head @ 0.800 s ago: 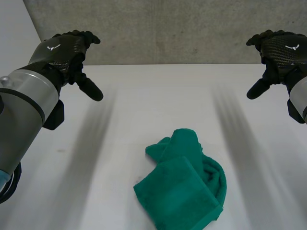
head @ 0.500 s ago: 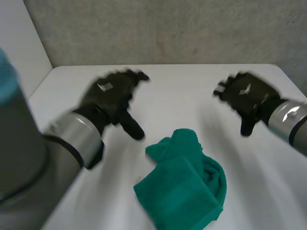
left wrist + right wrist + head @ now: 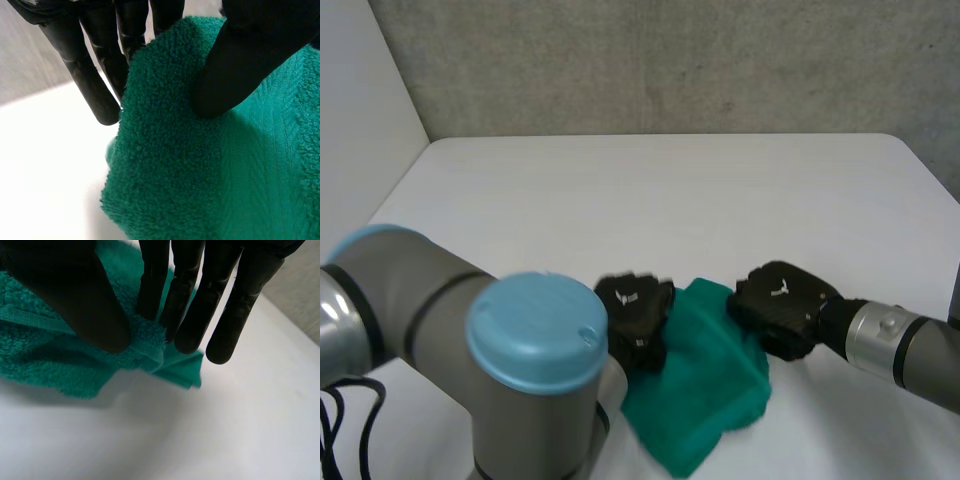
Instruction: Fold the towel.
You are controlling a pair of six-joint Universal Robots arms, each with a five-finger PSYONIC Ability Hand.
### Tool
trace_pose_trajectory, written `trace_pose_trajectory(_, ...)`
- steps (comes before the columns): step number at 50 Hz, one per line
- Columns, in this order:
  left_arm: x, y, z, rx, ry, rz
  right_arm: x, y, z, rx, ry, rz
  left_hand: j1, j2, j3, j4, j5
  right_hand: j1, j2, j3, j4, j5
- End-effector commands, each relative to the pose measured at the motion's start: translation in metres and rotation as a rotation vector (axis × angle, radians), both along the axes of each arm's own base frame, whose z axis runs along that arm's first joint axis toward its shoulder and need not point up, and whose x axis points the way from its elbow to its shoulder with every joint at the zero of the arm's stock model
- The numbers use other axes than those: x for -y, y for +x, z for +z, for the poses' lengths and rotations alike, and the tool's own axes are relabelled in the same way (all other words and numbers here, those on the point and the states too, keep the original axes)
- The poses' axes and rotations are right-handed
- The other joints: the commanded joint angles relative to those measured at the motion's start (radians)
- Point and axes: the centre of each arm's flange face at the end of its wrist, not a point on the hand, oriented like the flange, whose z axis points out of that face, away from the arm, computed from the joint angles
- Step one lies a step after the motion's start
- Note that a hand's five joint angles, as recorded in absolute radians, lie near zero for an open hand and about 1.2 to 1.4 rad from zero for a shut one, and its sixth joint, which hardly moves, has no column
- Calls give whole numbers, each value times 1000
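Where the crumpled green terry-cloth towel (image 3: 705,395) lies bunched on the near part of the flat white table (image 3: 650,200), between the 2 arms, both black hands are on it. The left hand (image 3: 635,318) sits at the towel's left edge and the right hand (image 3: 775,303) at its right edge, with the cloth humped up between them. In the left wrist view the thumb (image 3: 225,70) presses onto a thick fold of towel (image 3: 170,165) and the straight fingers (image 3: 95,82) stand behind that fold, so the cloth is pinched between them. In the right wrist view the thumb (image 3: 75,300) and fingers (image 3: 155,285) nip the towel's (image 3: 45,357) hemmed edge, which casts a shadow on the table (image 3: 210,440) beneath. A grey concrete wall (image 3: 670,60) stands behind the table.
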Motion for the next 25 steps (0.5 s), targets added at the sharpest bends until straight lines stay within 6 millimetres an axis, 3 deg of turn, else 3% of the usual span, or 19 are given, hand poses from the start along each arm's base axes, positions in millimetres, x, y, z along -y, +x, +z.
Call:
trace_pose_trajectory(1,51,13,74,-62,-281,86,21,18,35,225,69,-69,254,205,211,207,281,466,227,235,229,276)
trace_pose_trajectory(3,64,19,93,-63,-352,111,27,20,42,257,67,-86,254,205,211,207,281,466,227,235,229,276)
trace_pose_trajectory(4,73,22,109,-68,-413,128,35,21,51,292,58,-118,254,205,211,207,281,466,227,235,229,276)
trace_pose_trajectory(5,73,22,109,-68,-413,128,57,20,76,403,14,-239,254,205,211,207,281,466,227,235,229,276)
trace_pose_trajectory(6,79,23,123,-77,-468,137,58,20,76,404,14,-240,254,205,211,207,281,466,227,235,229,276)
trace_pose_trajectory(7,90,26,142,-93,-547,157,78,11,126,595,-108,-384,254,205,211,207,281,466,227,235,229,276)
trace_pose_trajectory(11,115,38,166,-149,-667,198,74,3,187,792,-213,-412,254,205,211,207,281,466,227,235,229,276)
trace_pose_trajectory(13,118,42,167,-156,-675,196,64,7,197,795,-207,-362,254,205,211,207,281,466,227,235,229,276)
trace_pose_trajectory(17,114,46,142,-147,-584,143,47,14,184,747,-107,-285,254,205,211,207,281,466,227,235,229,276)
trace_pose_trajectory(21,105,50,97,-123,-433,81,34,22,151,682,7,-273,254,205,211,207,281,466,227,235,229,276)
trace_pose_trajectory(22,102,55,79,-99,-384,73,26,28,135,641,44,-261,208,159,165,161,235,466,227,235,229,276)
trace_pose_trajectory(25,104,67,55,-55,-321,91,15,39,105,557,88,-239,82,33,39,35,108,466,227,235,229,276)
